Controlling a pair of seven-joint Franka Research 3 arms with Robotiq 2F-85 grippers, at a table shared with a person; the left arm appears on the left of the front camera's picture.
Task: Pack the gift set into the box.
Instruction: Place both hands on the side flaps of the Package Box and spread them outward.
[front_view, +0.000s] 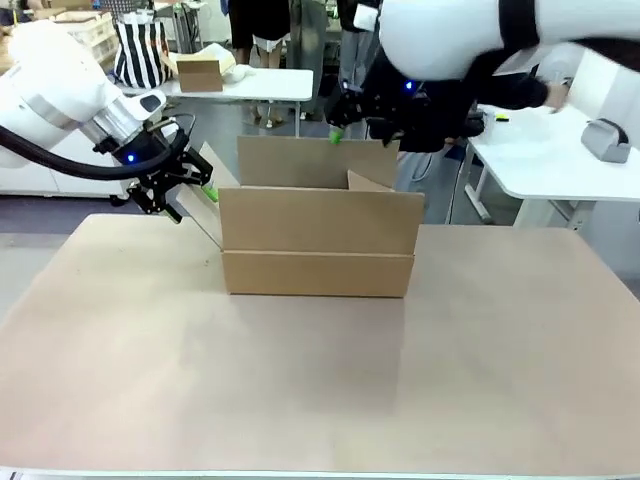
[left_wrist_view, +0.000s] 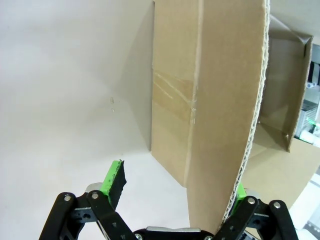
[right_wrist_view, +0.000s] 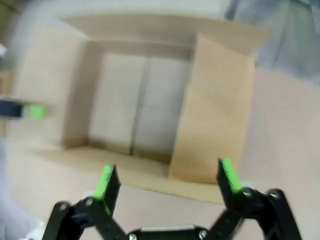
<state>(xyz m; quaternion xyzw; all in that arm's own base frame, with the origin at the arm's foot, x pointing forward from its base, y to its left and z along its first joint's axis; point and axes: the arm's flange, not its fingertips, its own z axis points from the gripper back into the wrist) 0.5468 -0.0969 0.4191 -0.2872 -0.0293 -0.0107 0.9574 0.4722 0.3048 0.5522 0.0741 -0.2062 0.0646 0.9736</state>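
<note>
a robot lab with white worktables (front_view: 555, 165) and people (front_view: 262, 25) standing behind

The box (front_view: 318, 240) is made of plain brown corrugated cardboard, matt and slightly fibrous; its fluted core is exposed along the cut flap edge (left_wrist_view: 251, 125) in the left wrist view. A strip of clear, faintly shiny tape (left_wrist_view: 172, 92) is seen on one outer wall. The table (front_view: 300, 390) is finished in a smooth, matt beige surface. The left gripper (left_wrist_view: 177, 185) is built of matt black links with bright metal rivets, and its pads (left_wrist_view: 112, 180) are faced in a green, rubber-like material. The arm shells (front_view: 50, 70) are moulded in glossy white plastic.
</note>
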